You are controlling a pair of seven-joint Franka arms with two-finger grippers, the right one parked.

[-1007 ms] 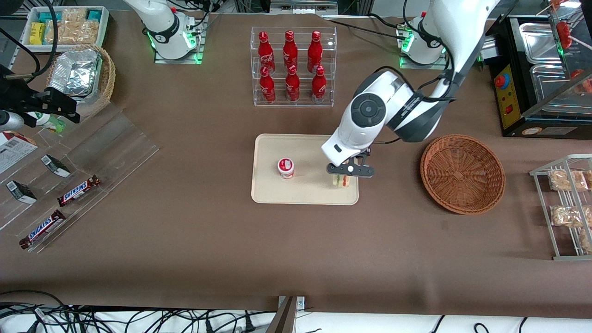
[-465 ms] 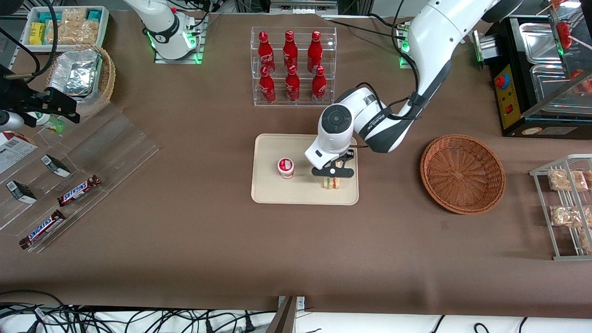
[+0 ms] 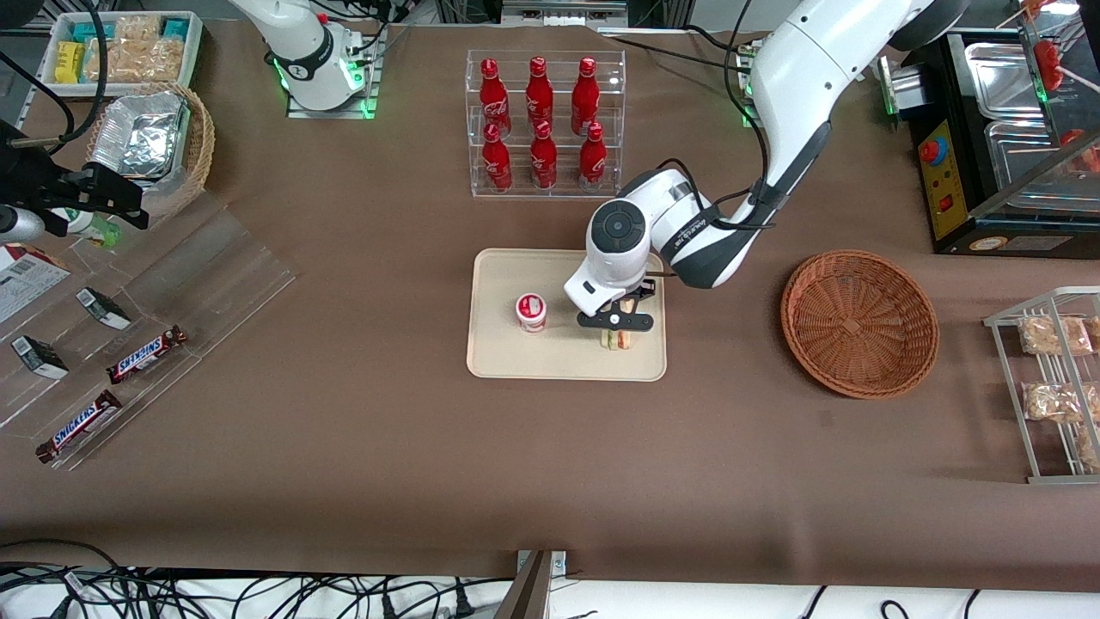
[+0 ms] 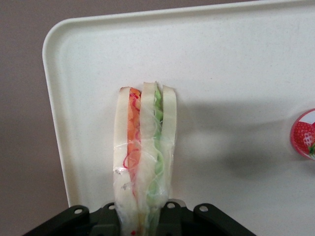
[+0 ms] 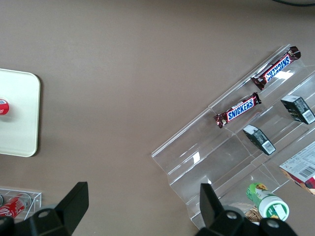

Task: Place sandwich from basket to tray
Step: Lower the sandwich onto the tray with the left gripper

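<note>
- The sandwich (image 3: 616,340) stands on edge over the tray (image 3: 498,352), its white bread slices upright with red, pink and green filling between them, all in clear wrap.
- In the left wrist view the sandwich (image 4: 143,157) reaches toward a rounded corner of the tray (image 4: 231,64); whether its lower edge touches the tray I cannot tell.
- The hand (image 3: 615,322) sits right above the sandwich, closed on its upper part; in the left wrist view the sandwich runs down to the black body of the hand (image 4: 142,221), the fingertips themselves hidden.
- A small cup with a red-and-white lid (image 3: 531,312) stands on the tray near the sandwich, toward the parked arm's end, apart from it.
- The basket (image 3: 859,322) lies on the brown surface (image 3: 550,464) toward the working arm's end, well apart from the tray, with nothing in it.
- A clear rack of red bottles (image 3: 544,125) stands farther from the front camera than the tray.
- Snickers bars (image 3: 146,354) lie on clear shelves toward the parked arm's end.
</note>
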